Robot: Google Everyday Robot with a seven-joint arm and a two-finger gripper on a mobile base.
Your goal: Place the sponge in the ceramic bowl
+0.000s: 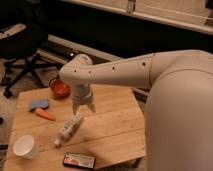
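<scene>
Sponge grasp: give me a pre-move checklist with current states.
1. Open, empty end effector: ok.
2. Aligned over sponge: not ok, the end effector hangs above the bottle lying on the table.
3. Top of sponge uncovered: ok.
4. Gap between sponge and carrot: cannot tell, they lie close.
5. Inside of ceramic bowl free: cannot tell.

Arm [116, 73] outstretched, gripper [83, 109] pointing down, fingers [92, 106] apart
</scene>
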